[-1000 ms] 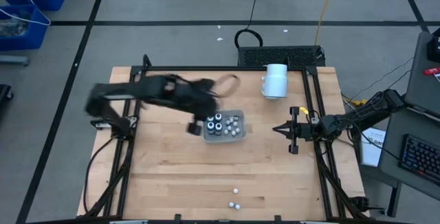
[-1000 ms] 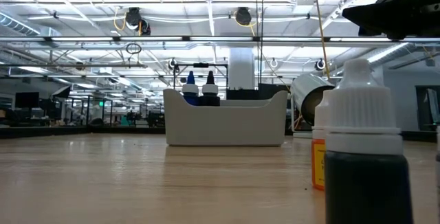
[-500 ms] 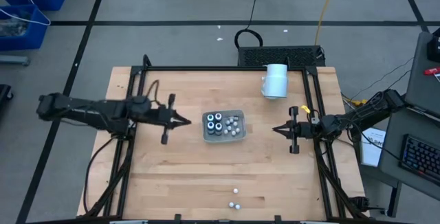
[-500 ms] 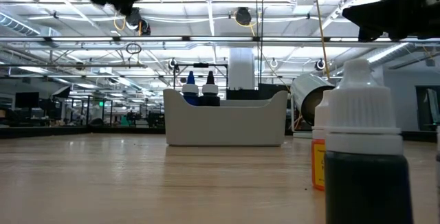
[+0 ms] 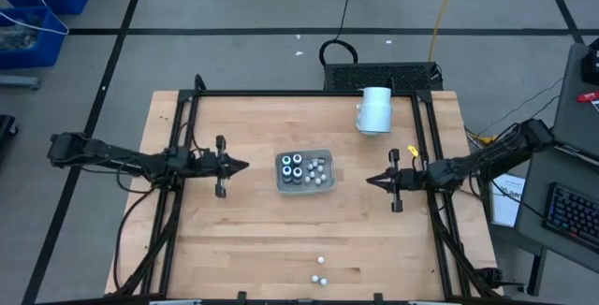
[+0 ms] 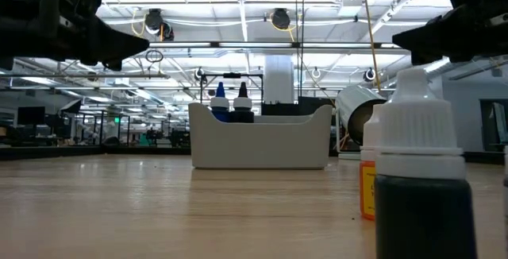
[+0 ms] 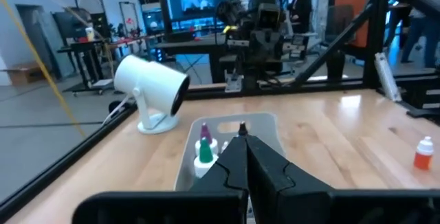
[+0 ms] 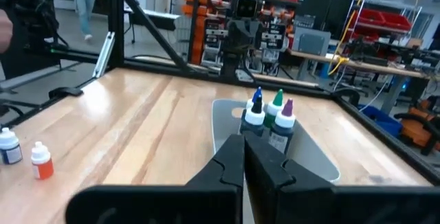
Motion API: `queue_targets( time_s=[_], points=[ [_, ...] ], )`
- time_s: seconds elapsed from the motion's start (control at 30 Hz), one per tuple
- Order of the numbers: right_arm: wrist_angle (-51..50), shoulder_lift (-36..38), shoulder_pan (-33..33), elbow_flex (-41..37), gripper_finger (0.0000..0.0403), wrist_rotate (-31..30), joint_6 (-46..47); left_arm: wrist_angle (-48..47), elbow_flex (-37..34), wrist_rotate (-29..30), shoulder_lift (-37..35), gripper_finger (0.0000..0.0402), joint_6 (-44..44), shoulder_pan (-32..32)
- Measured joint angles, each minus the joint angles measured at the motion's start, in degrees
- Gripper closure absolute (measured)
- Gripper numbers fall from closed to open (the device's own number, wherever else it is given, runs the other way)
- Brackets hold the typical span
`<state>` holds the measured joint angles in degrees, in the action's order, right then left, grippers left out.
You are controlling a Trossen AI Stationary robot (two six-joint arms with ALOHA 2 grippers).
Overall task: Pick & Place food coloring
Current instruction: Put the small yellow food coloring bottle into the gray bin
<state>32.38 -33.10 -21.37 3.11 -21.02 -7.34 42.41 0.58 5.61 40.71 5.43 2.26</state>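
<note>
We see two slim black arms, the left arm at the frame's left and the right arm at its right. Each ends in a gripper with tapering matte-black fingers.

Rows of ceiling lights are flooding the room evenly, glaring white in the low view. The wooden surface is showing only faint shadows. A bottle close to the low camera is looking soft, and the background there is hazing out.
</note>
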Motion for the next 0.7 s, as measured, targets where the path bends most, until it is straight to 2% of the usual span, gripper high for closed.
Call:
queue_targets(
  time_s=[0.17,0.23,0.33,0.43,0.6,0.7],
  points=[
    [2.11,-1.29,0.0,0.58,0.0403,0.07,0.78,-0.47,0.0,0.95,0.09,0.0397,-0.01,0.0],
    [-3.02,-2.33,-0.11,2.57,0.0403,0.13,2.34,-0.52,0.0,0.95,0.11,0.0392,-0.09,0.0],
    [-14.61,-6.13,-0.11,10.57,0.0403,0.31,5.6,-0.54,0.02,0.95,0.11,0.0385,-0.11,0.0],
    [-24.51,-14.02,-0.11,20.12,0.0403,0.38,9.06,-0.52,0.02,0.93,0.13,0.0383,0.07,0.0],
    [-38.72,-30.57,-0.13,37.66,0.0403,7.29,12.4,-0.45,0.02,0.95,0.13,0.0394,0.46,0.0],
    [-53.77,-41.36,-0.3,50.52,0.0403,10.39,13.8,-0.63,0.04,0.95,0.13,0.0398,0.46,0.0]
  ],
)
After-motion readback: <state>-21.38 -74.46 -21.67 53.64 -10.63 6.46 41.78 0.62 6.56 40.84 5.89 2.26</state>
